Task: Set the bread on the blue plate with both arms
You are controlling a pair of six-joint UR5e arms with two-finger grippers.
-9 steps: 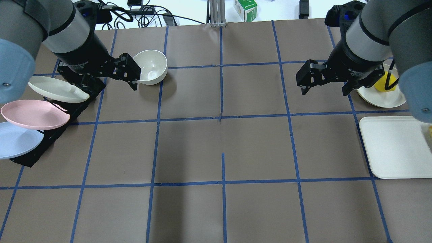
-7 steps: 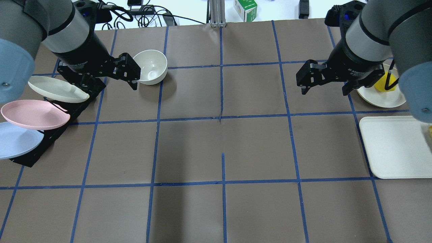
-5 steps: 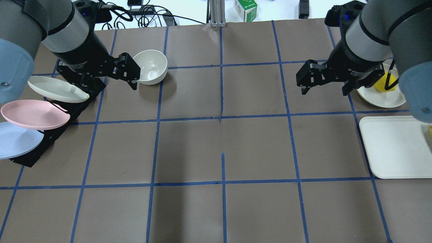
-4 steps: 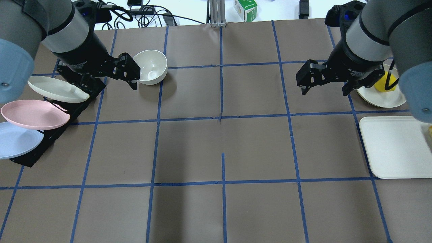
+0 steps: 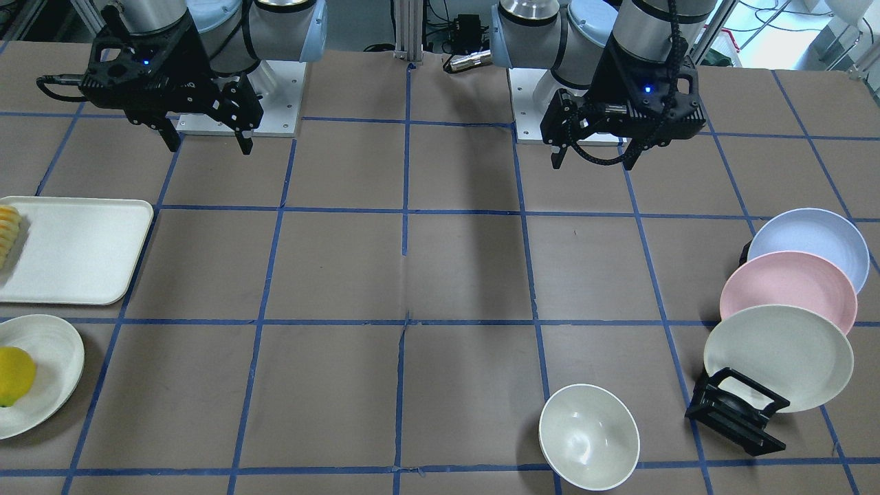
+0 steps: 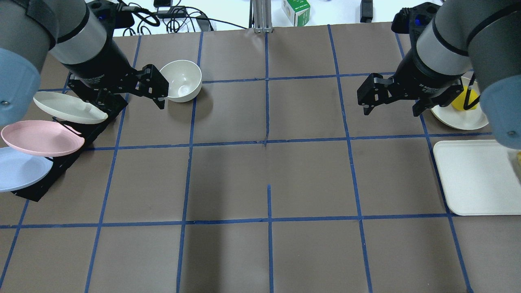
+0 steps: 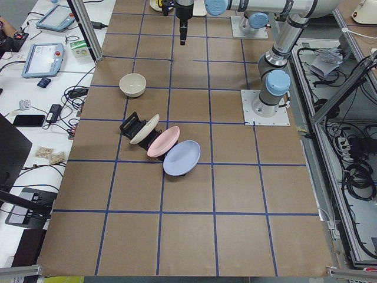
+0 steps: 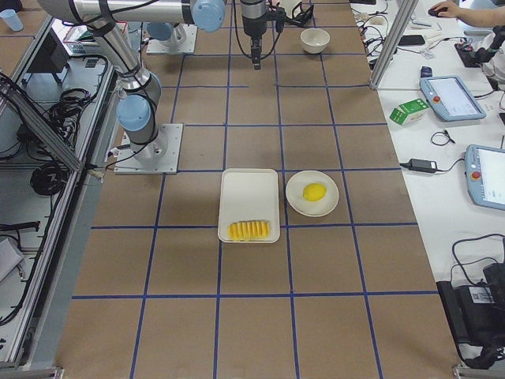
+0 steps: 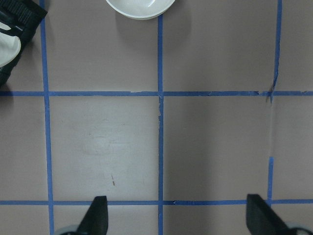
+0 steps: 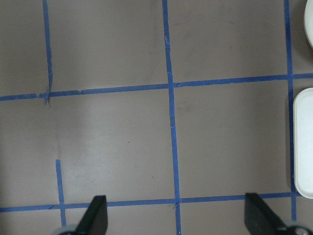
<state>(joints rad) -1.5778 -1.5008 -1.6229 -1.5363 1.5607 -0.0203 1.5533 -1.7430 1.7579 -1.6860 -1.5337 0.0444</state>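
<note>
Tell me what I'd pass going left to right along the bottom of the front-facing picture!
yellow fruit → white bowl → black rack

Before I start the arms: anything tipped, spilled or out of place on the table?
Nothing stands out. The blue plate leans in the rack, the bread lies at one end of the tray, and the left gripper and right gripper both hang open and empty.
</note>
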